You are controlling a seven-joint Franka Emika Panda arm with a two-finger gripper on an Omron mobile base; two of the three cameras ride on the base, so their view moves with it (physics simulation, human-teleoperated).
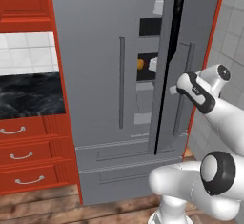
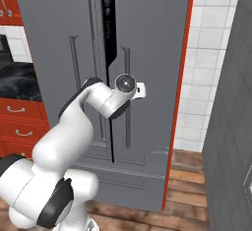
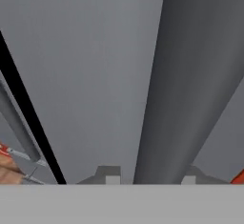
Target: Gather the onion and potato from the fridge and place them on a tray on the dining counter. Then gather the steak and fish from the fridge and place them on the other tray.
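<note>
Tool [image 3: 147, 178] clamped on right door handle [image 3: 183, 89] of fridge [image 1: 95, 75]; right door ajar, bar between fingertips.

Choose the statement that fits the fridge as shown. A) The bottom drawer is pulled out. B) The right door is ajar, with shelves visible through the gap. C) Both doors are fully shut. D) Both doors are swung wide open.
B: the fridge's right door stands ajar with the gripper shut on its handle, and shelves show through the gap.
</note>
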